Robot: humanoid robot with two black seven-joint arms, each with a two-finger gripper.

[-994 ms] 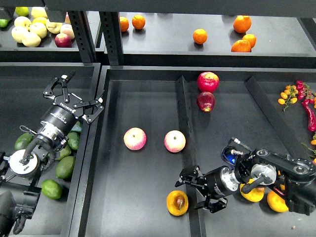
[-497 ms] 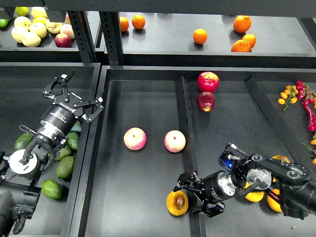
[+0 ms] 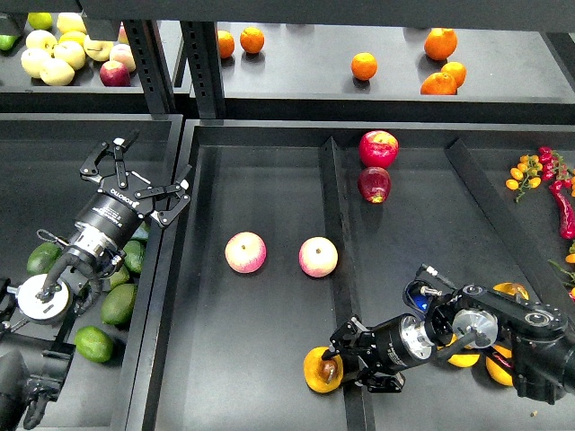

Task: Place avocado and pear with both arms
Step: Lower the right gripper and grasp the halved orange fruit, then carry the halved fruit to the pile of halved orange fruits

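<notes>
The pear (image 3: 319, 371), orange-yellow with a dark pit-like spot, lies at the front of the middle tray. My right gripper (image 3: 346, 361) is open, and its fingertips reach the pear's right side. The avocado (image 3: 94, 343), bright green, lies at the front of the left bin among duller avocados (image 3: 119, 303). My left gripper (image 3: 135, 176) is open and empty. It is held above and behind the avocado pile, near the bin's right wall.
Two pink-yellow apples (image 3: 245, 252) (image 3: 318, 257) lie in the middle tray. Two red apples (image 3: 378, 148) sit to the right of a divider (image 3: 334, 206). More orange-yellow fruit (image 3: 503, 366) lies under my right arm. Oranges (image 3: 364, 65) and pale apples (image 3: 54, 54) are on the back shelf, with peppers (image 3: 561, 202) at the far right.
My right gripper has moved down a little, from beside the pear until it touches its right side. The left arm has barely moved.
</notes>
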